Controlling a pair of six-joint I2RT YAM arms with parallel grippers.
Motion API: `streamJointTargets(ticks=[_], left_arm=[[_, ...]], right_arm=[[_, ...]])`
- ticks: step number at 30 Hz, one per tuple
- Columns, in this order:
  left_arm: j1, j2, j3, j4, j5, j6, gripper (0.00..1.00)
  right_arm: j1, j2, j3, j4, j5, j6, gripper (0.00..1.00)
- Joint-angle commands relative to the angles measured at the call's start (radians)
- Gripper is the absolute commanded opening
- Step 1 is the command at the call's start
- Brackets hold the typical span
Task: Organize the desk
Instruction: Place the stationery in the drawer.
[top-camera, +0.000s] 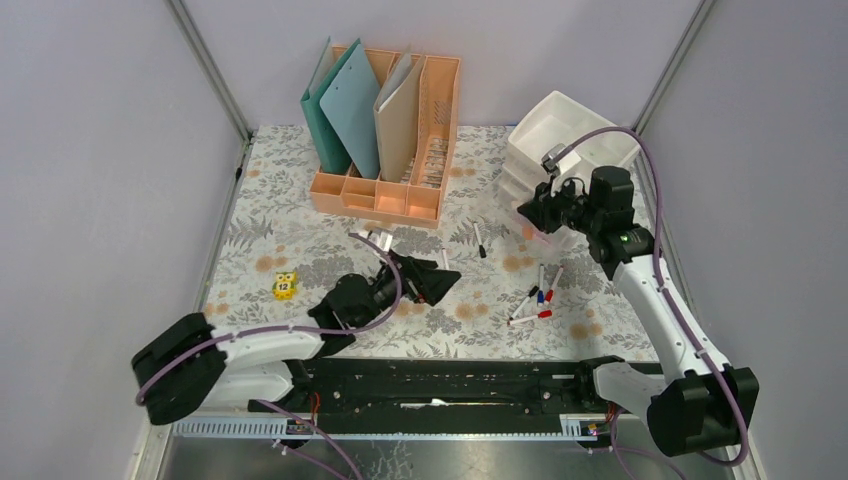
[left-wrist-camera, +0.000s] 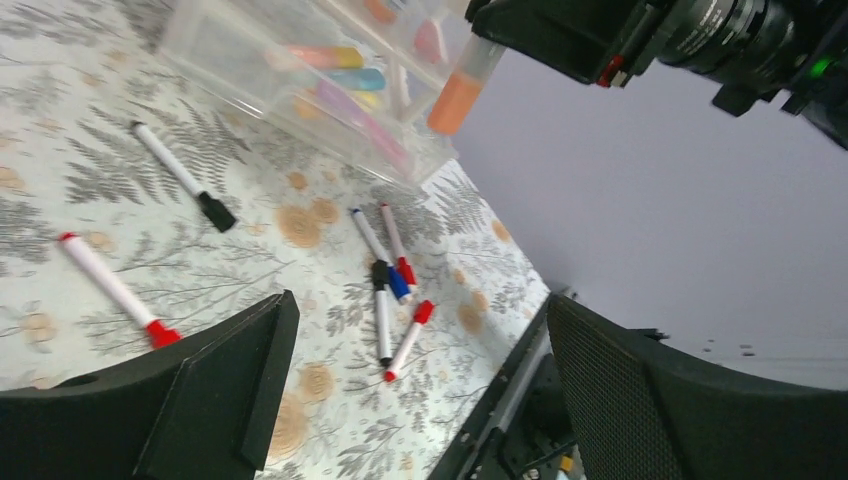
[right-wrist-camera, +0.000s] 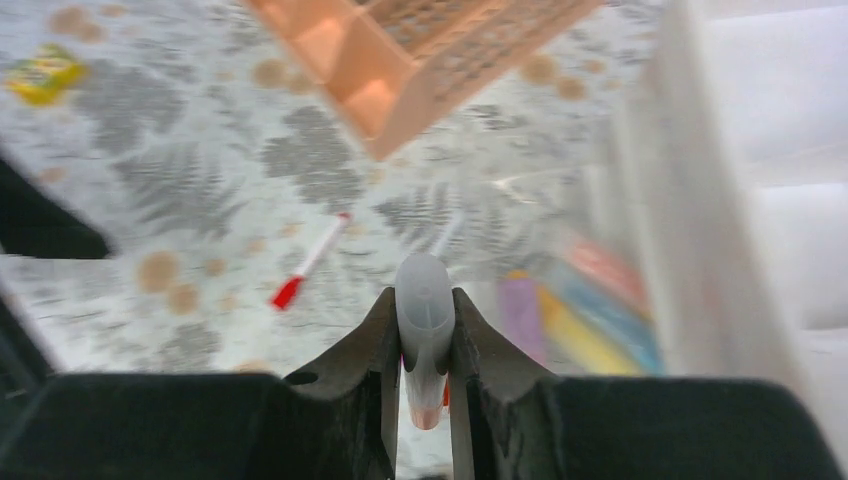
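The desk (top-camera: 290, 225) wears a grey fern and tan flower cloth. My right gripper (top-camera: 530, 212) hangs at the front of the white drawer unit (top-camera: 560, 140), shut on an orange highlighter (right-wrist-camera: 424, 275) with a frosted cap. The highlighter (left-wrist-camera: 457, 92) points down over a clear drawer (left-wrist-camera: 250, 55) that holds several coloured highlighters. My left gripper (top-camera: 432, 280) is well above the middle of the desk, open with nothing between its fingers (left-wrist-camera: 240, 370). Several markers (top-camera: 535, 300) lie in a loose cluster to its right. A black-capped marker (top-camera: 479, 240) and a red marker (left-wrist-camera: 110, 290) lie apart.
A peach file rack (top-camera: 385, 190) with teal and tan folders stands at the back. A small yellow owl-shaped item (top-camera: 285, 285) sits at the left of the desk. Grey walls close in the left, back and right sides.
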Motion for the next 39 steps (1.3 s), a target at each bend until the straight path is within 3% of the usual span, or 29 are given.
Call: streamJointTargets(ticks=[1,7,9,13,18,21,32,39], left_arm=[[0.004,-0.147,-0.009,-0.275,-0.134,0.140,0.99],[0.004,-0.270,-0.063,-0.334,-0.184,0.155,0.99],[0.004,-0.285,-0.076,-0.341,-0.179,0.153,0.99],[0.004,-0.306,-0.097,-0.348,-0.173,0.151,0.99],[0.004,-0.326,-0.107,-0.352,-0.168,0.160,0.99],[0.005,-0.334,-0.104,-0.356,-0.165,0.170,0.99],[0.005,-0.354,-0.135,-0.346,-0.182,0.167,0.99],[0.005,-0.351,-0.157,-0.321,-0.162,0.157,0.99]], right_arm=[[0.005,0.042,0.083,-0.003,0.295,-0.226,0.08],[0.005,0.121,0.110,0.043,0.411,-0.296,0.13],[0.004,0.143,0.110,0.042,0.412,-0.298,0.23],[0.006,0.174,0.122,0.016,0.418,-0.292,0.55],[0.006,0.166,0.143,-0.016,0.383,-0.267,0.73],[0.006,0.156,0.173,-0.070,0.316,-0.249,0.77],[0.009,0.118,0.185,-0.070,0.316,-0.249,0.77],[0.088,0.134,0.141,-0.070,0.316,-0.249,0.77]])
